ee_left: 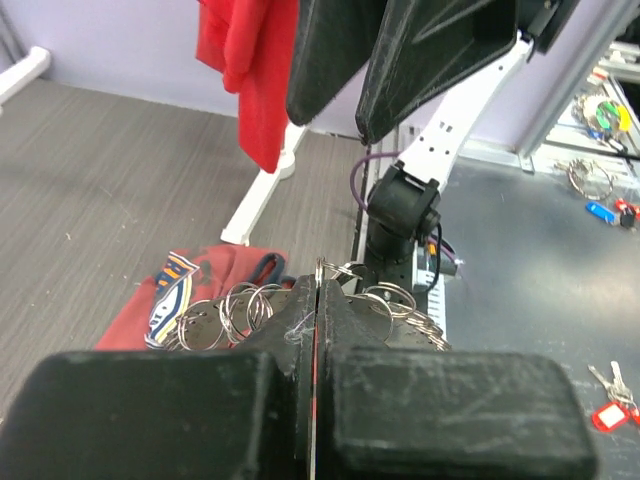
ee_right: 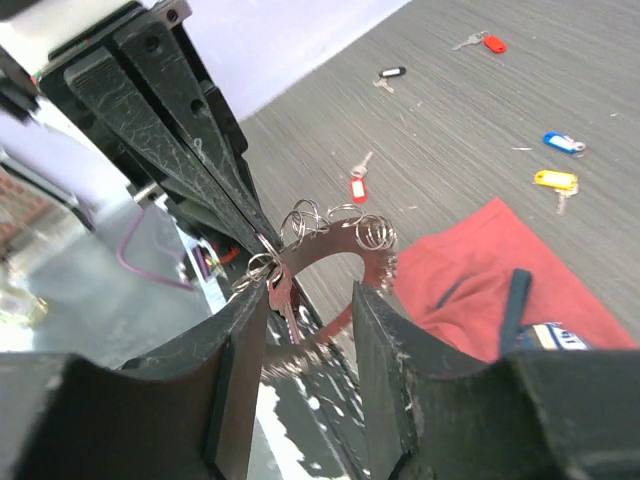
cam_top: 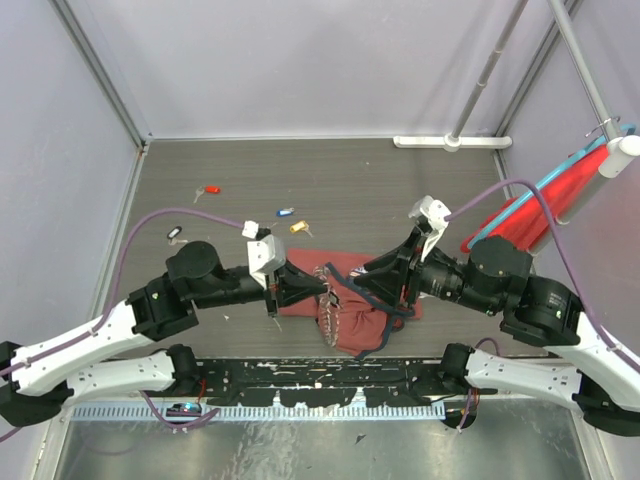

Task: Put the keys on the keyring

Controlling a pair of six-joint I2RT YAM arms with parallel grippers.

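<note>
Lower centre, the right tool [ee_right: 310, 300] stands part open, gripping nothing, astride the keyring [ee_right: 335, 228]. Just beyond, the left tool [ee_right: 262, 245] is clamped tight on the ring, probably to steady it. Loose keys [ee_right: 556, 180] lie upper right on the worktop [ee_right: 440, 110].

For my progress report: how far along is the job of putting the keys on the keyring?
Done: nothing visible yet: the red key, blue key, yellow key and black key lie loose on the table. In hand: the left gripper is shut on the keyring; the right gripper is open close by. Left: pick up and thread every key.
</note>
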